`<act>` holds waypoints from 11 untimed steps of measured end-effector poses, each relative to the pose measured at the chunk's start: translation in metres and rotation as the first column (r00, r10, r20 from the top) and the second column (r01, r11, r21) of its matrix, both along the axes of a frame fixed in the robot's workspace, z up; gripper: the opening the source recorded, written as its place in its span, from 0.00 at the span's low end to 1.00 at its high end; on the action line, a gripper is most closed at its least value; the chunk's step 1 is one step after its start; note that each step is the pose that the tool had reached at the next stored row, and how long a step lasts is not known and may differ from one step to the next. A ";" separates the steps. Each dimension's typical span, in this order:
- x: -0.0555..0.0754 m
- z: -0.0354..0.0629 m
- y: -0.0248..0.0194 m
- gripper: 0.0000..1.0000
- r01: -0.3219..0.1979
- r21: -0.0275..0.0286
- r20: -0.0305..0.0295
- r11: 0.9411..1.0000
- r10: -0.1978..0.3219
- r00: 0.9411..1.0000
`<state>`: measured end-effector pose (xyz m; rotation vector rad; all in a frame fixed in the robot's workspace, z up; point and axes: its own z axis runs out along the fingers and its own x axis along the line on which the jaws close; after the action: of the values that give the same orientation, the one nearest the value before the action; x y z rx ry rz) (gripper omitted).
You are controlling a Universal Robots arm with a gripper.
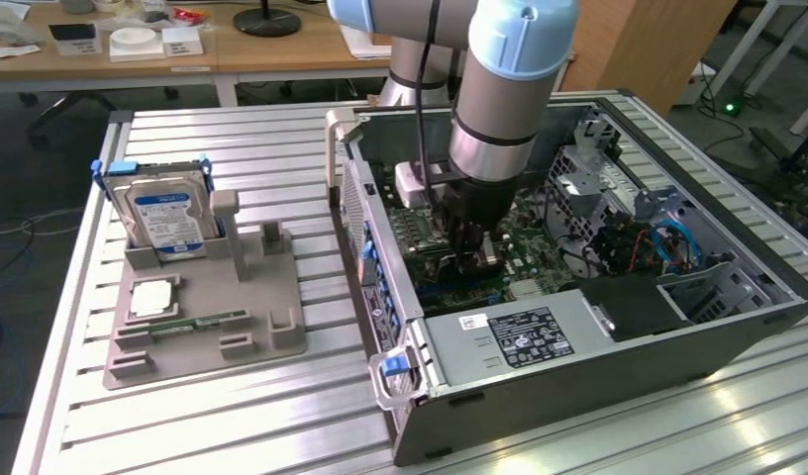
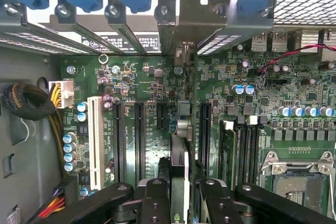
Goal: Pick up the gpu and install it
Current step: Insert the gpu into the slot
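My gripper (image 1: 471,252) is down inside the open computer case (image 1: 721,327), just above the green motherboard (image 2: 152,77). In the wrist view its two black fingers (image 2: 155,200) are shut on the gpu (image 2: 178,156), which I see edge-on as a thin upright card. The card runs from between the fingers toward the case's rear wall. Its silver end bracket (image 2: 178,30) stands against the row of slot openings under the blue clips. The card stands in line with the black expansion slots (image 2: 139,135). Whether its lower edge is seated in a slot is hidden.
A grey parts holder (image 1: 206,297) lies at the exterior view's left, with a silver hard drive (image 1: 166,218) upright in it and a narrow memory stick (image 1: 199,322). The power supply (image 1: 537,336), a drive cage (image 1: 602,178) and cables (image 2: 26,103) crowd the case around the gripper.
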<state>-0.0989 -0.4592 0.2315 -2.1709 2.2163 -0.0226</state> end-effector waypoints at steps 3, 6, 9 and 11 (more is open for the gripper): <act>0.000 -0.0011 0.0000 0.27 0.000 0.000 0.000 1.000 0.000 1.000; 0.000 -0.0014 0.0000 0.27 0.000 0.000 0.000 1.000 0.000 1.000; 0.000 -0.0014 0.0000 0.27 0.000 0.000 0.000 1.000 0.000 1.000; 0.000 -0.0014 0.0000 0.27 0.000 0.000 0.000 1.000 0.000 1.000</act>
<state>-0.0989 -0.4592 0.2302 -2.1708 2.2163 -0.0225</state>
